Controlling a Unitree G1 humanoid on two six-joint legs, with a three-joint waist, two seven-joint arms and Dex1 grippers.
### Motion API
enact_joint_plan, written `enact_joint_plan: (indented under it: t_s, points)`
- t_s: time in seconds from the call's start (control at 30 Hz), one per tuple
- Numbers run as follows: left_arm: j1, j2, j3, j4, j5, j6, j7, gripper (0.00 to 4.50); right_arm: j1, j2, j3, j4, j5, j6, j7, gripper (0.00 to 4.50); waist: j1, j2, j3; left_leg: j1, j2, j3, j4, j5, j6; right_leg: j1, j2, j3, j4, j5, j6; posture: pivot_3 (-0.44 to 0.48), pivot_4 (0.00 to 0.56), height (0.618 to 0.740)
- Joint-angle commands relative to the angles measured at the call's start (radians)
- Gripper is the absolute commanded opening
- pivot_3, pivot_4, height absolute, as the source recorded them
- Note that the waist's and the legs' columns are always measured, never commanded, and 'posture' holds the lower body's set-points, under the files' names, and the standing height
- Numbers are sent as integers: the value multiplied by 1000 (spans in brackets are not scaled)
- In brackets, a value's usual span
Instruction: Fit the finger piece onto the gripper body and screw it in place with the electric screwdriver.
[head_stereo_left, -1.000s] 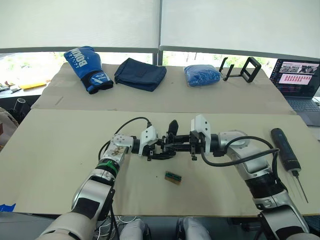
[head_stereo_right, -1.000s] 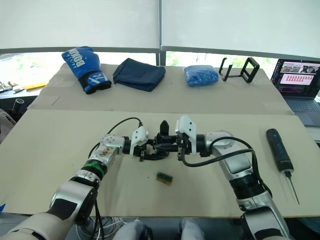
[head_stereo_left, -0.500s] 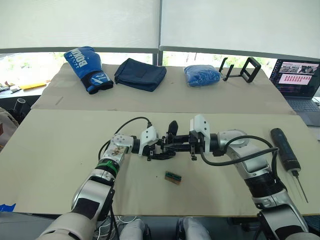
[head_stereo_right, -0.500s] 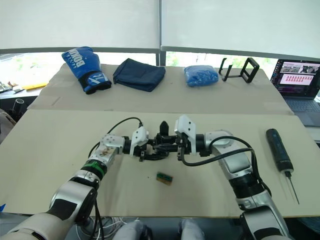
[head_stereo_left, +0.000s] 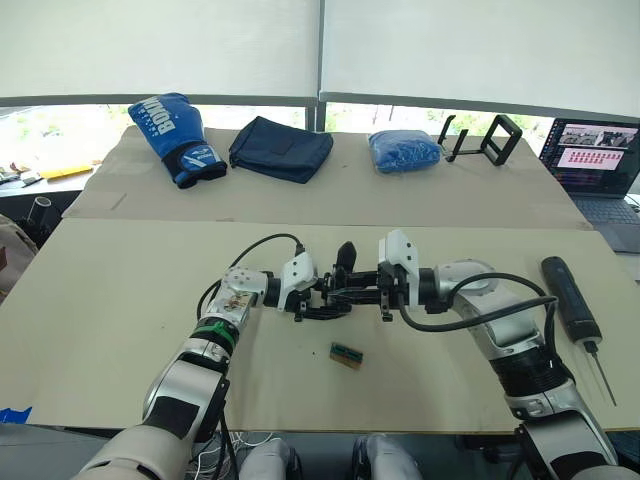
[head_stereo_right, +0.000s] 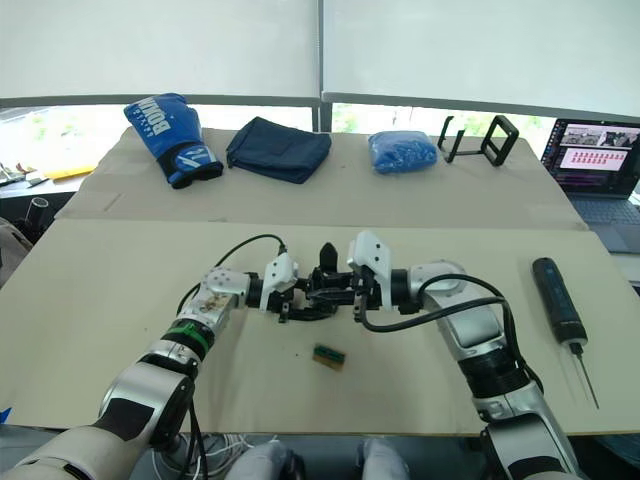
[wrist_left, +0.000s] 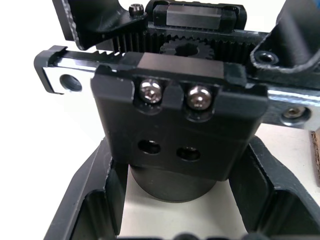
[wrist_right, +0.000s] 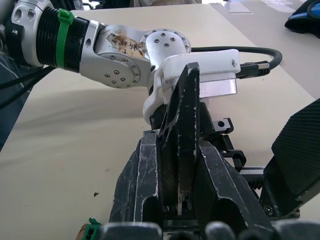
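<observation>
At the middle of the table the gripper body (head_stereo_left: 335, 292) hangs between my two grippers, one pointed black finger sticking up from it. My left gripper (head_stereo_left: 312, 297) is shut on its round drum base (wrist_left: 172, 187), with one of its fingers (wrist_left: 82, 210) on each side of the drum. The toothed rack and two screws show above. My right gripper (wrist_right: 177, 150) is shut on the finger piece (wrist_right: 182, 120), a black wedge pressed against the body's other side. The electric screwdriver (head_stereo_left: 567, 297) lies on the table far right, bit toward me.
A small green-and-brown block (head_stereo_left: 346, 355) lies just in front of the grippers. Along the back are a blue boxing glove (head_stereo_left: 172, 135), a dark blue cloth (head_stereo_left: 280, 148), a blue bundle (head_stereo_left: 404, 151) and a black stand (head_stereo_left: 482, 138). A laptop (head_stereo_left: 600, 160) sits at the far right.
My right gripper has barely moved with the finger piece; the left gripper and gripper body hold still.
</observation>
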Motion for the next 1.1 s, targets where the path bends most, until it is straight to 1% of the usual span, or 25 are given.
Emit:
enact_joint_plan:
  t_s: [0.03, 0.2, 0.43, 0.5, 0.53, 0.7, 0.73, 0.8, 1.1]
  points:
    - [12, -10, -15, -12, 8, 15, -12, 2309, 17, -6, 15, 55, -41, 27, -27, 413, -1, 0, 0, 0, 0, 0, 0, 0, 0, 0, 0, 0, 0, 0, 0, 0, 150, 740]
    - [15, -12, -17, -16, 8, 21, -15, 2309, 6, -24, 25, 57, -61, -13, -7, 413, -2, 0, 0, 1, 0, 0, 0, 0, 0, 1, 0, 0, 1, 0, 0, 0, 150, 740]
    - [19, -13, -16, -23, 6, 27, -10, 2309, -15, -1, -3, 14, -17, -50, 2, 413, -2, 0, 0, 1, 0, 0, 0, 0, 0, 1, 0, 0, 1, 0, 0, 0, 150, 740]
    - [20, -14, -15, -24, 6, 29, -9, 2309, -22, 8, -11, 8, -5, -54, 1, 1439, -2, 0, 0, 1, 0, 0, 0, 0, 0, 0, 0, 0, 1, 0, 0, 0, 150, 740]
    - [21, -14, -15, -25, 6, 29, -9, 2309, -24, 11, -15, 2, 0, -61, 3, 1669, -2, 0, 0, 0, 0, 0, 0, 0, 0, 0, 0, 0, 1, 0, 0, 0, 150, 740]
    - [24, -14, -15, -28, 6, 32, -8, 2309, -32, 21, -33, -15, 14, -73, 11, 3473, -1, 0, 0, -1, 0, 0, 1, 0, 0, -1, 0, 0, 0, 0, 0, 0, 150, 740]
    - [25, -15, -15, -29, 6, 32, -8, 2309, -32, 23, -36, -17, 17, -77, 12, 3763, -2, 0, 0, -1, 0, 0, 1, 0, 0, -1, 0, 0, 0, 0, 0, 0, 150, 740]
    - [26, -16, -15, -31, 5, 32, -8, 2309, -29, 23, -44, -31, 33, -81, 25, 4481, -2, 0, 0, -1, 0, 0, 1, 0, 0, -1, 0, 0, 0, 0, 0, 0, 150, 740]
    - [31, -19, -13, -31, 4, 32, -6, 2309, -2, 17, -67, -51, 59, -85, 35, 4481, -1, 0, 0, -1, 0, 0, 1, 0, 0, -1, 0, 0, 0, 0, 0, 0, 150, 740]
